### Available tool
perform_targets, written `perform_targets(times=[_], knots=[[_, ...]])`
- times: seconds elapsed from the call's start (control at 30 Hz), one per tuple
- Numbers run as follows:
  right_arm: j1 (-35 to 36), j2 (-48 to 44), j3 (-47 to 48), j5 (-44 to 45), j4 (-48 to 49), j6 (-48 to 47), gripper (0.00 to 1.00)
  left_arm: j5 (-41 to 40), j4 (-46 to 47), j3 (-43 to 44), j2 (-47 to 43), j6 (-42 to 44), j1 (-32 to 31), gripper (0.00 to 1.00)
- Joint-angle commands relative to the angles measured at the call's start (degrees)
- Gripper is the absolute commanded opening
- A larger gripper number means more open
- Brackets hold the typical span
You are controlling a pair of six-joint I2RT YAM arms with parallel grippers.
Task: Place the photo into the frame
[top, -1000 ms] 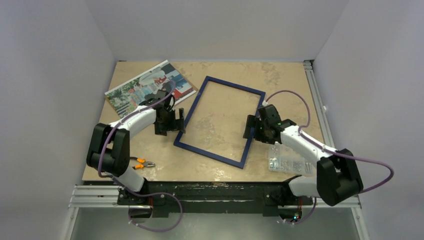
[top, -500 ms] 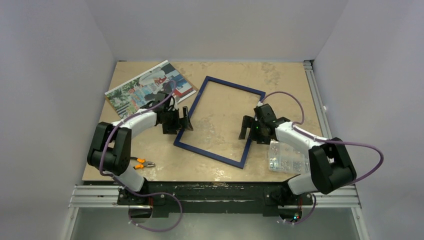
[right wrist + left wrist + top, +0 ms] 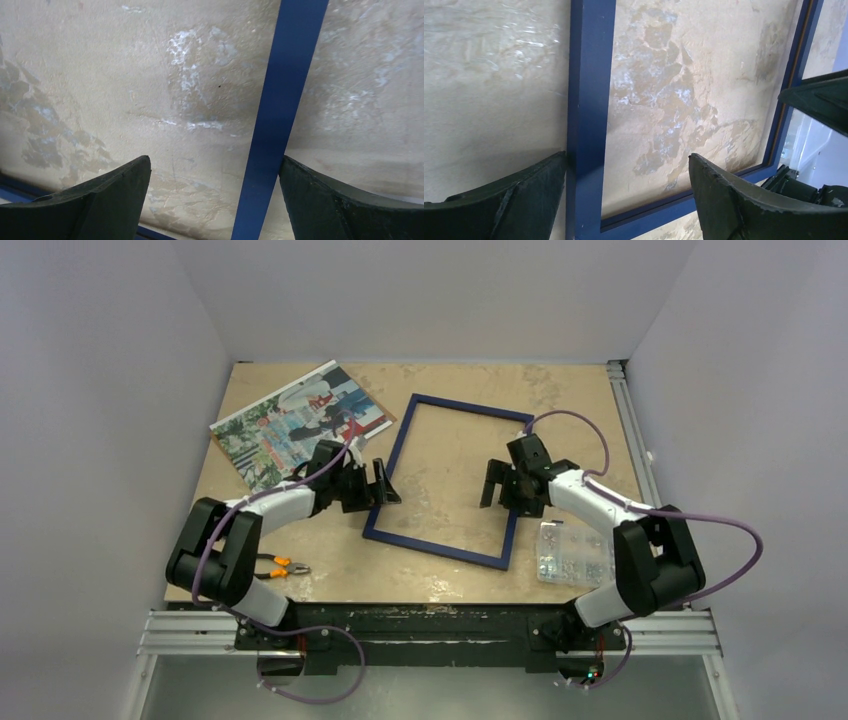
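**Between two open pincers, the frame lies flat**

Under the left pincer (image 3: 383,485) runs the left rail of the frame (image 3: 470,407). This pincer is wide open and grips nothing. The rail sits right by its outer finger, with a big gap on the inner side. The right pincer (image 3: 500,490) is wide open too, and it holds nothing. The right rail passes between its fingers, close to the outer one. The frame lies blue side up on the table (image 3: 560,390), between the two pincers. The photo (image 3: 285,420) lies behind the left pincer, off to its outer side, and is not in the frame yet.

It looks like the arms are getting ready to grab the frame by its two side rails. To do this well, each rail should sit in the middle of its pincer first. Both pincers should then close at the same time and lift evenly, so the thin frame does not twist or slip.

A second ago the frame lay more slanted. Now it has turned and sits straighter. The left pincer has moved in over its rail. The left pincer has closed a little. The photo has not moved.
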Motion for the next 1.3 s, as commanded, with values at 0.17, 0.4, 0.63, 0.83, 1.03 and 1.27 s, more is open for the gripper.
perform_targets(times=[0.17, 0.4, 0.63, 0.83, 1.03, 1.27], knots=[[1.1, -1.8, 6.1, 0.3, -1.2, -0.7, 0.97, -1.3, -6.9, -4.9, -2.4, -3.6, -6.2, 0.89], [1.1, -2.4, 6.3, 1.8, -2.6, -2.1, 0.99, -7.0, -13.6, -3.0, -5.6, -1.4, -6.3, 0.90], [1.0, -2.9, 6.0, 4.7, -5.0, -2.7, 0.99, -6.9, -12.4, -3.0, -6.3, -2.2, -6.3, 0.90], [1.1, -2.6, 3.7, 5.2, -4.7, -2.7, 0.98, -6.5, -10.8, -3.9, -5.2, -2.6, -6.3, 0.90], [1.0, -2.8, 2.9, 5.4, -4.3, -2.4, 0.98, -7.1, -10.3, -5.0, -3.6, -2.8, -6.3, 0.89], [1.1, 2.4, 3.8, 6.1, -2.9, -2.7, 0.98, -5.1, -7.6, -6.0, -2.8, -4.3, -7.1, 0.86]])
